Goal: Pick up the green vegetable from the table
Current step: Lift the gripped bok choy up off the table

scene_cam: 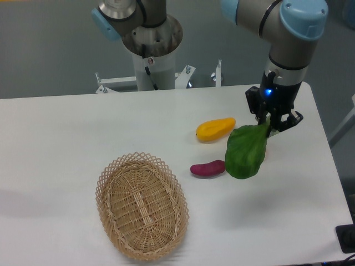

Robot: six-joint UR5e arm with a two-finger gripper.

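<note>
Woven wicker forms the oval basket (142,214) at the left of the smooth white surface (66,138). Further right lie a glossy magenta sweet potato (207,168) and a rounded yellow mango (215,128). Next, the flat green vegetable (244,152) hangs by its stem, apparently lifted off the surface, pinched in the fingers (270,123). Lifting steadily, without swinging, should keep the floppy leaf from slipping.

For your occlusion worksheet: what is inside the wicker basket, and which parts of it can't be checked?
The wicker basket shows only its bare woven floor; nothing lies in it. The inner face of the near rim is turned away from the camera and cannot be seen.
</note>
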